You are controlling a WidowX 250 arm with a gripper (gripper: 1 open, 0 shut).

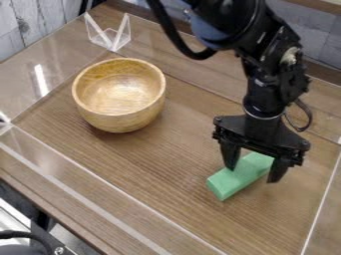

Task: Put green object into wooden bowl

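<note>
The green object [233, 181] is a mint-green bar lying flat on the wooden table, at the right front. My gripper [258, 165] points straight down over the bar's far end, open, with one black finger [236, 156] on its left and the other [281, 164] on its right. The fingers straddle the block; whether they touch it I cannot tell. The wooden bowl [120, 94] stands to the left, round and light tan, with nothing inside.
Clear acrylic walls [80, 164] fence the table on all sides. A clear folded stand [107, 34] sits at the back left corner. The black arm [246, 40] reaches in from the top of the view.
</note>
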